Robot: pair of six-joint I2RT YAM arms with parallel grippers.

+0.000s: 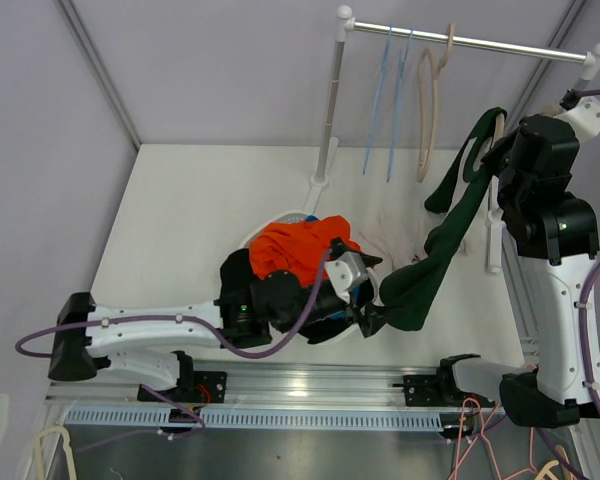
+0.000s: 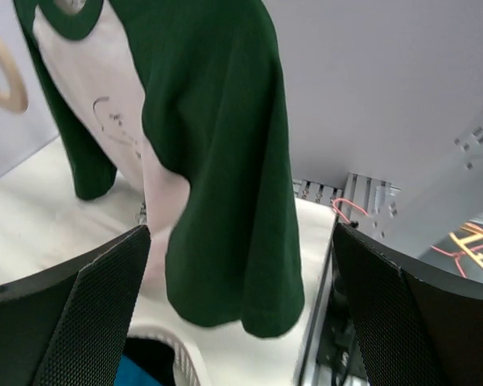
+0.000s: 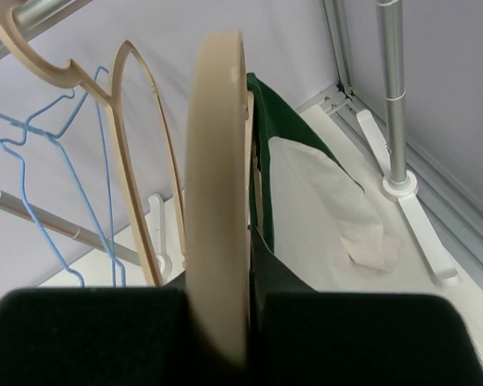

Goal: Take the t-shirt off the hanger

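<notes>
Green t-shirt (image 1: 435, 250): draped on tan hanger (image 3: 217, 241), forward of the rack (image 1: 460, 40), below its right end. Hem low over the bench (image 1: 180, 220), contact unclear. Right fingers (image 3: 88, 338): clamped on the hanger, tips partly hidden behind it. Left fingers (image 2: 88, 305): spread wide, nothing between, well forward of the rack, just short of the hem. Hanger mostly hidden by cloth from above. On the rack: 2 blue hangers (image 1: 385, 100), 1 tan (image 1: 428, 110).

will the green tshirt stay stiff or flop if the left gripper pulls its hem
Likely floppy: the green t-shirt hangs in soft folds below the hanger. It would probably stretch and trail rather than move as one piece. It may snag, since it is draped around the hanger's arm.
</notes>
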